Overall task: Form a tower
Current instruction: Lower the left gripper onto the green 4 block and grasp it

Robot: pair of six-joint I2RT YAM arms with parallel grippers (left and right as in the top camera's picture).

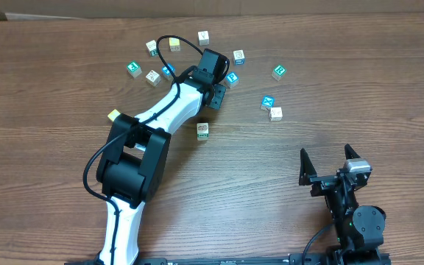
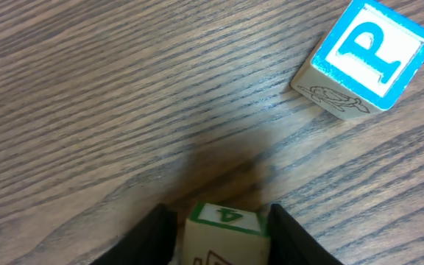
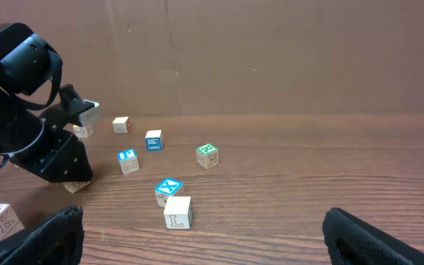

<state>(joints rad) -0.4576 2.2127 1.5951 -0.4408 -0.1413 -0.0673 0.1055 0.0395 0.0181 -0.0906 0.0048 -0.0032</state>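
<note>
My left gripper (image 2: 221,215) reaches to the back middle of the table (image 1: 217,93). Its fingers are closing on a pale wooden cube with a green-framed "4" top (image 2: 216,239), which rests on the wood. A blue "P" cube (image 2: 366,55) lies just ahead and to the right of it. The tower shows in no view; only single cubes lie about. My right gripper (image 1: 330,158) hovers wide open near the front right with nothing between its fingers. A plain "L" cube (image 3: 177,212) and a blue "X" cube (image 3: 168,189) lie ahead of it.
Several loose cubes are scattered along the back: a green one (image 1: 132,68), a white one (image 1: 204,37) and a green one (image 1: 279,71). One cube (image 1: 202,131) lies beside the left arm and a yellow one (image 1: 113,115) is at its left.
</note>
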